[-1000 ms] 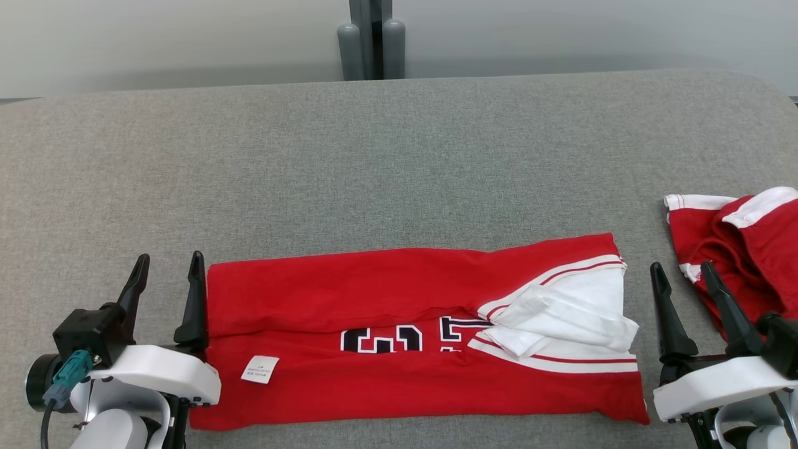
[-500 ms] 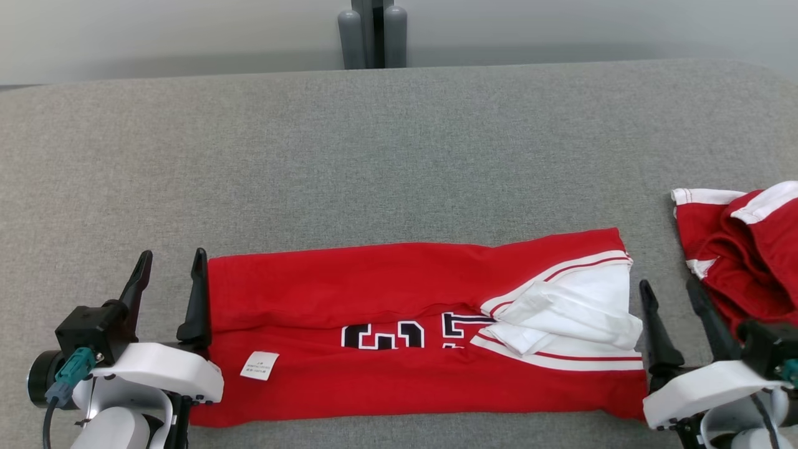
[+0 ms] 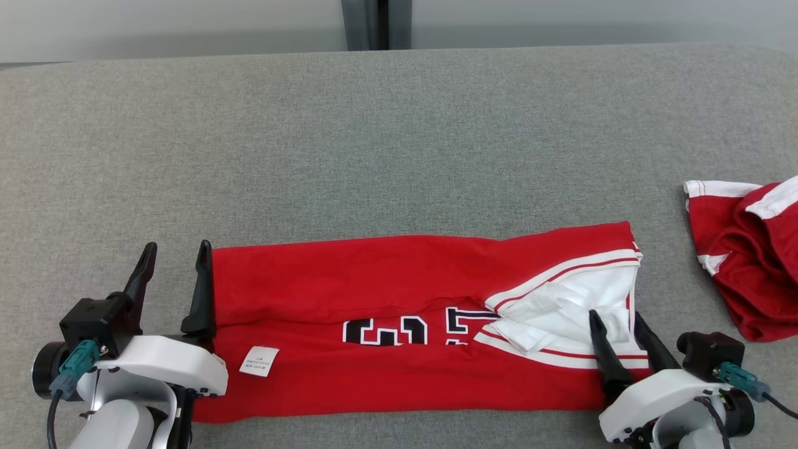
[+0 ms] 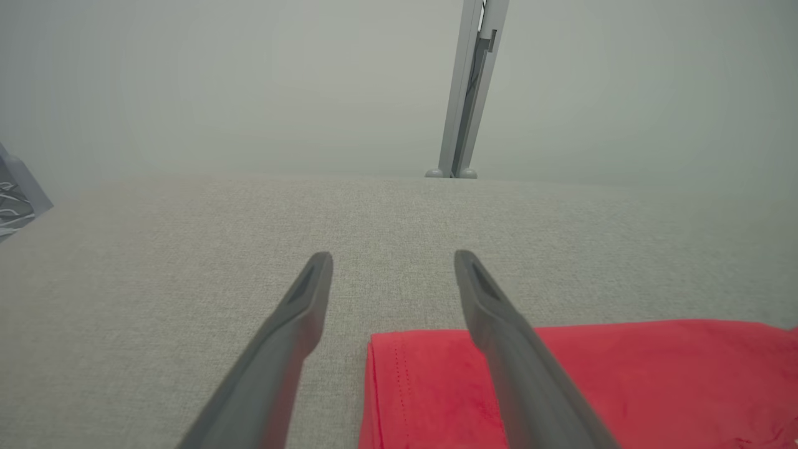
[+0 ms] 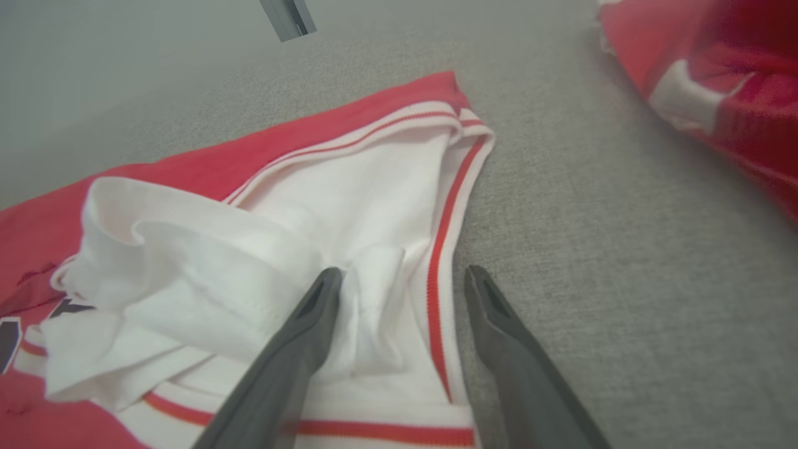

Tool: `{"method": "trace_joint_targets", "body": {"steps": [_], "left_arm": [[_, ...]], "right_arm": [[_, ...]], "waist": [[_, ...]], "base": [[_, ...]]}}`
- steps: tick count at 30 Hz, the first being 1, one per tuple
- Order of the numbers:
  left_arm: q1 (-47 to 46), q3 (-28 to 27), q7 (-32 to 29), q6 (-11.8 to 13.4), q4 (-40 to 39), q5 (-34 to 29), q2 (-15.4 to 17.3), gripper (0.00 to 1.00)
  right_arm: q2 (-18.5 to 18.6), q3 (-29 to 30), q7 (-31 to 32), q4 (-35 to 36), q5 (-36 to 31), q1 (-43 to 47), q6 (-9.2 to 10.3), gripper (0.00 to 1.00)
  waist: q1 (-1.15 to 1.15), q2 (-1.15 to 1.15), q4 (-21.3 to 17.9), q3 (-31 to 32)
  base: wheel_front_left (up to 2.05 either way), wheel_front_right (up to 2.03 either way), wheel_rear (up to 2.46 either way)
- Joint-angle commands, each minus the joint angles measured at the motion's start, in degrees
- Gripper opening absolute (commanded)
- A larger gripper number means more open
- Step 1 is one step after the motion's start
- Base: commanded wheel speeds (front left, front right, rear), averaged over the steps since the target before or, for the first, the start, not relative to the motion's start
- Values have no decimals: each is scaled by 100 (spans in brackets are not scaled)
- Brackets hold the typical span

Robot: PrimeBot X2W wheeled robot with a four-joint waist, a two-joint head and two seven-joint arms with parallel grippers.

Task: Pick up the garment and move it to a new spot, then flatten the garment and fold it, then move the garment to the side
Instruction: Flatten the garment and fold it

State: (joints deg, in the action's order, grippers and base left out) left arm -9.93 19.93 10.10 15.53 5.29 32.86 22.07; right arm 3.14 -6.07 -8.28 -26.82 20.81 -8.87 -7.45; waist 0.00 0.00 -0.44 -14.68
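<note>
Now my right jaws, wide open, have slid astride the white-trimmed end of the garment (image 3: 374,280) on the surface (image 3: 399,137), left jaws wide at its other edge, so I judge only the right ready to grip

Lab-like test bay: grey fabric-covered worktable (image 3: 399,125), plain pale wall (image 3: 156,25), bare metal post (image 3: 363,25).

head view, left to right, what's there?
left gripper → jersey label → jersey numbers → right gripper, over the jersey's white end → crumpled red garment
</note>
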Motion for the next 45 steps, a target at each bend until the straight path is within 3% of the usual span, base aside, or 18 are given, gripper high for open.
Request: {"method": "trace_joint_targets", "body": {"steps": [1, 2, 3, 4, 8, 13, 20, 24, 29, 36, 40, 45], "left_arm": [[-118, 1, 28, 31, -17, -43, -9, 100], [-124, 1, 40, 31, -27, -41, -11, 100], [-123, -3, 39, 37, -30, -45, -2, 100], [-121, -7, 44, 38, -37, -47, 4, 100], [-117, -19, 51, 67, -61, -39, 15, 100], [-112, -11, 50, 95, -87, -16, 19, 100], [-124, -4, 55, 133, -137, -24, 28, 100], [-125, -16, 74, 152, -153, 4, 22, 100], [-127, 1, 82, 165, -157, 5, 18, 100], [-170, 46, 165, 128, -120, -39, -3, 100], [-235, 100, 164, 91, -72, -49, -26, 100], [-261, 174, 187, 63, 9, -55, -71, 100]], "right_arm": [[-46, -219, 48, -214, 148, 93, -11, 100], [-54, -311, 33, -263, 248, 106, -11, 88], [-57, -414, 10, -301, 296, 111, -12, 40], [-65, -494, 6, -343, 392, 125, -13, 0], [-31, -466, -219, -443, 523, 51, -3, 0], [67, 9, -452, -345, 386, -100, 16, 0], [303, 652, -512, 49, 82, -85, 8, 0], [324, 657, -465, 588, -157, -153, -4, 0], [207, 210, -280, 1491, -352, -184, -5, 0], [64, -1253, 263, 2785, -359, -123, -5, 0], [8, -2043, 479, 2837, -129, -335, -5, 0], [2, -2809, 509, 2237, 161, -749, -5, 0]], "waist": [[0, 0, 7, 2], [0, 0, 4, 2], [0, 0, -1, -1], [0, 0, -8, -3], [0, 0, -53, -9], [0, 0, -101, -4], [0, 0, -126, -11], [0, 0, -134, -14], [0, 0, -128, 14], [0, 0, -13, 66], [0, 0, 128, 60], [0, 0, 326, -5]], "base": [[0, 0, 0], [0, 0, 0], [0, 0, 0], [0, 0, 0], [0, 0, 0], [0, 0, 0], [0, 0, 0], [0, 0, 0], [0, 0, 0], [0, 0, 0], [0, 0, 0], [0, 0, 0]]}}
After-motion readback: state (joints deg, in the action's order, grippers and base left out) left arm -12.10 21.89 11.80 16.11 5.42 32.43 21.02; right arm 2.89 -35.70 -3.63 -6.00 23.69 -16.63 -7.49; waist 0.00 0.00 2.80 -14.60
